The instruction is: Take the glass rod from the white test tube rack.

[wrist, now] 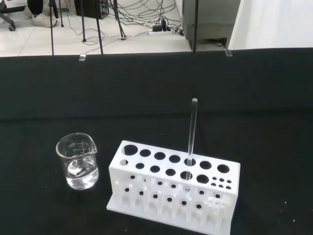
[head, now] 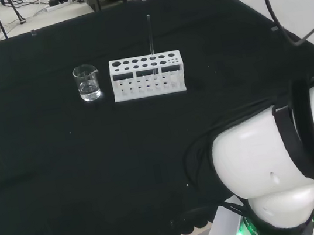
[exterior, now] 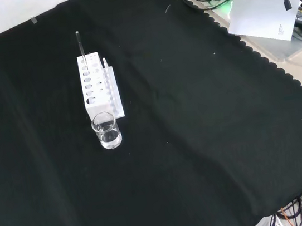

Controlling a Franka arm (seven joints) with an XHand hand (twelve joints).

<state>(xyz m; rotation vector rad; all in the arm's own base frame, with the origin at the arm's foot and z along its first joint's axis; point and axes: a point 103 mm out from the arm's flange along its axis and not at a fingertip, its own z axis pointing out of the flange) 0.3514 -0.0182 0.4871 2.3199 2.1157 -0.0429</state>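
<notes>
Glass rod [wrist: 191, 132] upright in white test tube rack [wrist: 171, 188], beaker [wrist: 78, 161] just beside. Hand state: cannot tell. Risk (thin, clear rod): sideways pull tipping rack, knocking beaker.

Black cloth [exterior: 200, 140] over bench, pale floor [wrist: 137, 41] beyond, trailing cables [wrist: 142, 14]

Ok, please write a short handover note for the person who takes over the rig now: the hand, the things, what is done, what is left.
Hand: cannot tell its state.
Things: the thin clear glass rod stands upright in a hole of the white plastic test tube rack on the black cloth. A small clear glass beaker stands beside the rack, apart from it.
Done: nothing yet.
Left: reach, grasp the rod, lift it out.
</notes>
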